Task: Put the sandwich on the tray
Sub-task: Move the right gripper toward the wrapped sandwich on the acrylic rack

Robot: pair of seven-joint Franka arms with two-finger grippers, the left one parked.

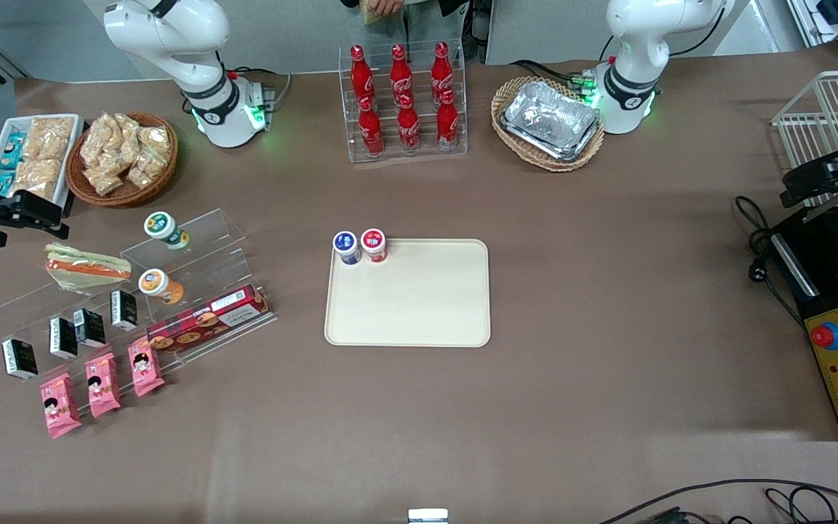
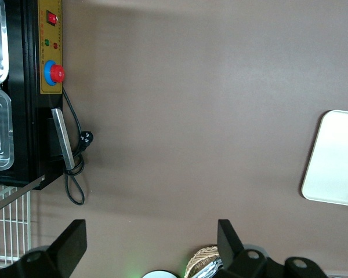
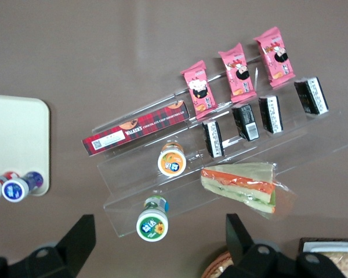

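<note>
The sandwich [image 1: 88, 267] [image 3: 240, 184], a plastic-wrapped wedge with orange and green layers, lies on the upper step of a clear acrylic shelf [image 1: 193, 251] toward the working arm's end of the table. The cream tray [image 1: 408, 313] [image 3: 17, 139] [image 2: 336, 162] lies flat mid-table. My gripper [image 1: 41, 218] [image 3: 159, 243] hovers open and holds nothing. It is above the table, slightly farther from the front camera than the sandwich, beside the white snack dish. A green-capped cup [image 3: 152, 225] shows between its fingers [image 3: 81, 237], well below them.
The shelf also holds an orange-capped cup [image 1: 159, 285], small black cartons [image 1: 62, 337], a red cookie box [image 1: 208, 320] and pink packets [image 1: 102, 386]. Two small capped bottles [image 1: 361, 246] stand at the tray's corner. Snack basket [image 1: 122, 156], white dish [image 1: 33, 156], cola rack [image 1: 403, 102], foil trays [image 1: 550, 120].
</note>
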